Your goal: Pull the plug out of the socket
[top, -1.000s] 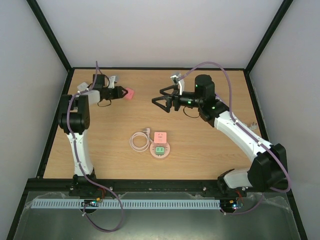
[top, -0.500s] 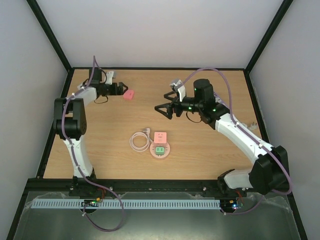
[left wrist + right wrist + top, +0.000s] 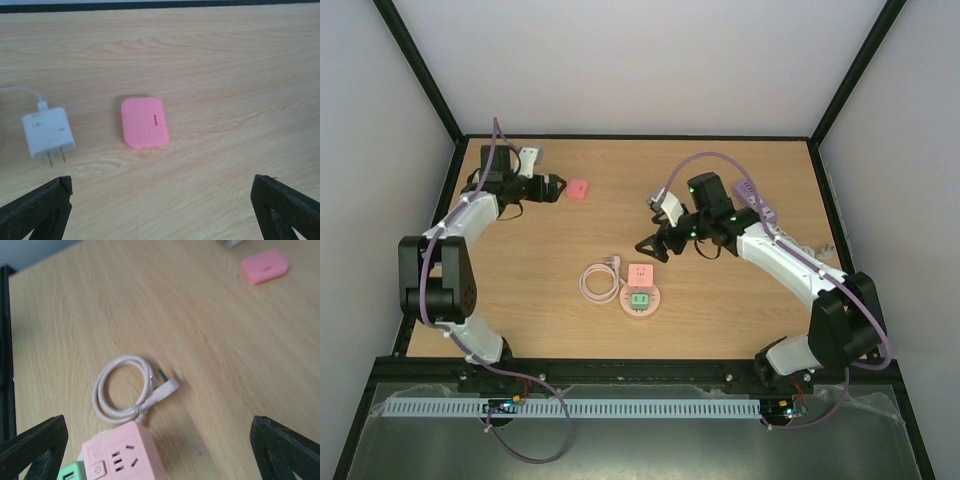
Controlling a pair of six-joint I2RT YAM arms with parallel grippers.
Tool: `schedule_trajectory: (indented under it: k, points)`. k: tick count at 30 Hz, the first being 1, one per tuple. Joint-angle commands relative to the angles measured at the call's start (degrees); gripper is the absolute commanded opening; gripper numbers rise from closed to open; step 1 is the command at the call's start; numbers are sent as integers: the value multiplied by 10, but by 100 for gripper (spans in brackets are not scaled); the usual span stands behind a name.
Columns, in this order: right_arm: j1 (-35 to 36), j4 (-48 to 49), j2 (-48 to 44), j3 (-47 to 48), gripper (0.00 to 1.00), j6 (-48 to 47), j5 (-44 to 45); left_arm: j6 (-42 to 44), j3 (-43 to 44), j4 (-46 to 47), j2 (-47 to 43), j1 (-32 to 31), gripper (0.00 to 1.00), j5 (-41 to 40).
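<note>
The socket (image 3: 640, 291) sits mid-table, a pale pink round base with a square pink outlet block (image 3: 122, 455) and a green block on top. Its thin coiled cable (image 3: 122, 387) lies to its left. A flat pink plug (image 3: 578, 189) lies loose on the wood at the back left, also seen as the pink plug (image 3: 144, 122) in the left wrist view. My left gripper (image 3: 553, 187) is open just left of it, the left gripper (image 3: 160, 210) holding nothing. My right gripper (image 3: 655, 248) hovers open just up and right of the socket; the right gripper (image 3: 160, 455) is empty.
A white charger (image 3: 47, 132) with two prongs lies left of the pink plug. A lilac power strip (image 3: 758, 202) with a white cord lies at the right, partly under my right arm. Black frame rails border the table.
My left gripper opened and let go of the pink plug, then drew back to the left. My right arm swung down and nearer, toward the socket, still open.
</note>
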Motion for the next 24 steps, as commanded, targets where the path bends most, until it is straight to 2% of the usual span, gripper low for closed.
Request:
schedule_trajectory:
  k: [1, 11, 17, 24]
  points:
    - [40, -67, 24, 10, 98, -70, 45, 10, -41, 6, -74, 5, 99, -11]
    - [82, -131, 82, 38, 98, -159, 81, 25, -113, 34, -188, 5, 99, 41]
    - [88, -180, 113, 57, 100, -198, 80, 45, -112, 5, -206, 5, 99, 59]
    - [98, -189, 117, 52, 99, -214, 81, 63, -106, -22, -204, 5, 100, 78]
